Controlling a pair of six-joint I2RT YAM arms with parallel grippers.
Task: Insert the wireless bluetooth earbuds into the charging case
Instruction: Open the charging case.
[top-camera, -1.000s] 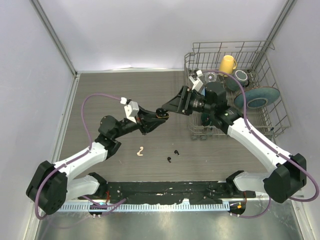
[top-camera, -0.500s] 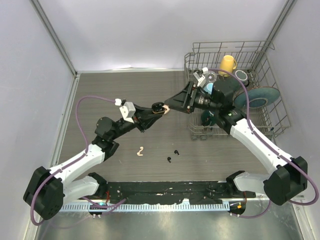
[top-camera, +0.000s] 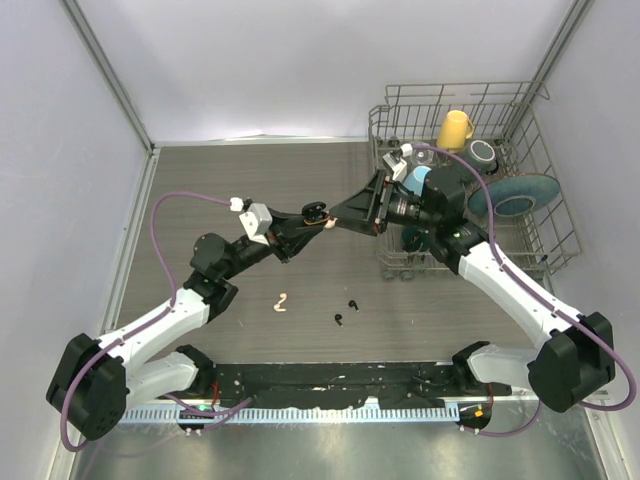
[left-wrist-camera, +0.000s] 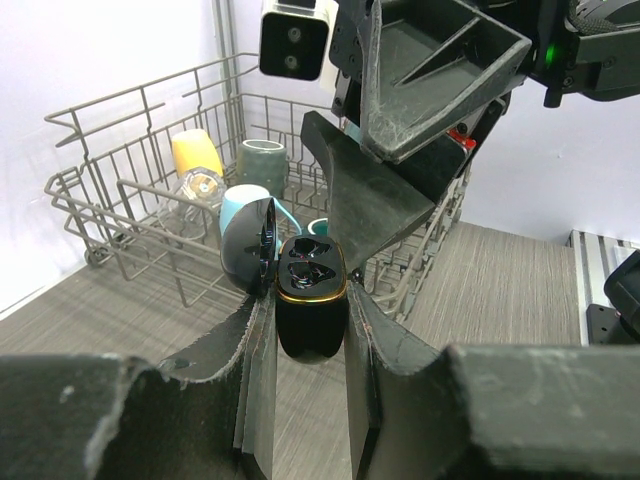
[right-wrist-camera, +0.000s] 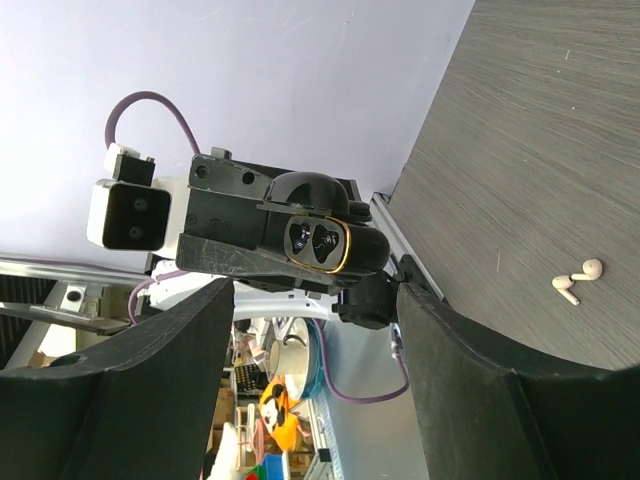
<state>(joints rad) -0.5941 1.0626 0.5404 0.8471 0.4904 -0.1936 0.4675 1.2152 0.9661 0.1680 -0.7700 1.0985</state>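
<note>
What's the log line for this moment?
left end effector: shut on charging case, lid open | right end effector: open, facing case | cream earbuds, black earbuds: loose on table

My left end effector (top-camera: 308, 218) now holds the case (top-camera: 315, 211) a little farther from me and more to the left than a second ago. My right wrist has rolled, and its end effector (top-camera: 338, 214) now points flatter at the case.
</note>
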